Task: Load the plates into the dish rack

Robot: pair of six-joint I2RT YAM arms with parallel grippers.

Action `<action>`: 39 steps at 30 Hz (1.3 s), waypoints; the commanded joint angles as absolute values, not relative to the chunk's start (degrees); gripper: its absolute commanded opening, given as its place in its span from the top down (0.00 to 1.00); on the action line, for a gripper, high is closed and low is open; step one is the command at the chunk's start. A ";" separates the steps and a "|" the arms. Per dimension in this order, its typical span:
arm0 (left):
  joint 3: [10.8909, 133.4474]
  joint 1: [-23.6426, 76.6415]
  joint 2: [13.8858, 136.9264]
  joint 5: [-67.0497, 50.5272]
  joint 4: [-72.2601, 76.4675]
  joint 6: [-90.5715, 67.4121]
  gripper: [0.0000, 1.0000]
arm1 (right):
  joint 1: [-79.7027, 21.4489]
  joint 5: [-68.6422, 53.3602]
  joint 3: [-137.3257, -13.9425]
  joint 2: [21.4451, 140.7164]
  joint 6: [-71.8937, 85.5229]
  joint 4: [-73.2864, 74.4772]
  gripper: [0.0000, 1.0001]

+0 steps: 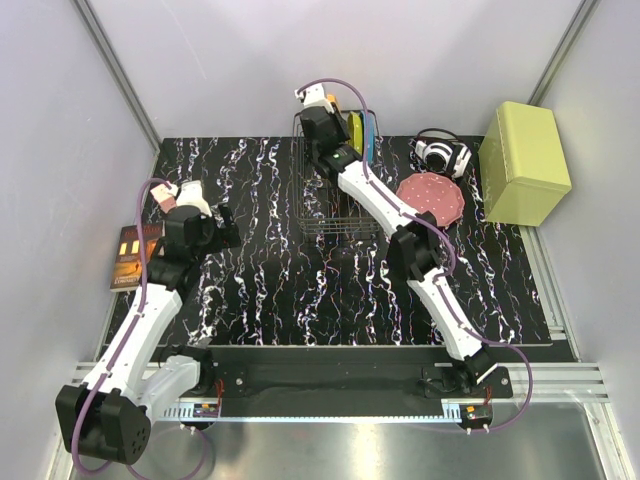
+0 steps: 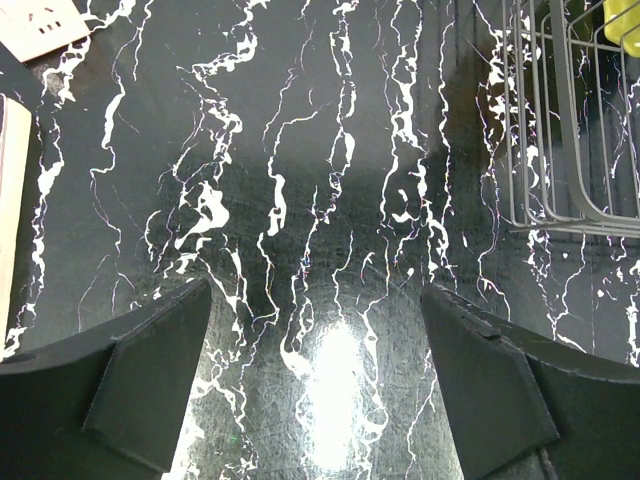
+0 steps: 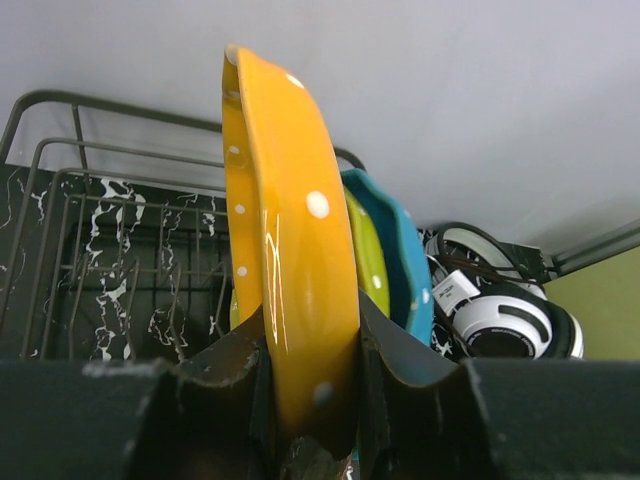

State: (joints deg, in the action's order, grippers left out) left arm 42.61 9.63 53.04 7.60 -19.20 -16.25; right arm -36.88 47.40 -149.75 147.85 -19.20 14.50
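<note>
The right tool [image 3: 310, 345] is closed on the orange plate [image 3: 285, 230], which is held upright on edge with its rim clamped between the two fingers. Whether this plate is already seated between the prongs cannot be told. Just to the right of the tool, the yellow-green plate [image 3: 368, 250] and then the blue plate [image 3: 402, 245] are seen standing on edge, close together, at the far end of the dish rack [image 1: 312, 210]. The rack's wires are seen to the left of the tool and below it. A pair of headphones [image 3: 500, 320] is seen on the desk [image 1: 260, 290] beyond the blue plate, further to the tool's right. The pink plate [image 1: 430, 197] lies flat on the desk outside the rack, well behind this tool and beside its arm. The left tool [image 2: 315, 385] is open, with its fingers [image 2: 150, 380] spread wide and nothing between them, and is held over bare desk. A corner of the rack is seen ahead of it to its right.
</note>
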 commanded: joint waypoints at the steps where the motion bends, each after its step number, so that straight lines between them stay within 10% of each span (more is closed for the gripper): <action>1: 42.89 9.14 53.35 8.17 -15.47 -15.12 0.08 | -38.14 49.92 -152.93 146.69 -18.54 6.24 1.00; 14: 42.89 9.14 54.31 7.73 -15.29 -15.38 0.08 | -38.14 52.82 -153.28 150.29 -18.63 5.10 1.00; 18: 42.98 9.14 54.40 7.65 -15.29 -15.47 0.08 | -38.14 53.00 -153.02 150.65 -19.69 4.48 0.78; 39: 42.63 9.05 52.65 6.33 -14.77 -16.26 0.09 | -39.11 57.04 -145.81 145.20 -27.15 -2.46 0.48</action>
State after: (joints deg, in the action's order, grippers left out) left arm 42.61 9.37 54.35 7.35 -18.31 -16.10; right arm -37.78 54.15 -145.56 151.46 -25.12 2.24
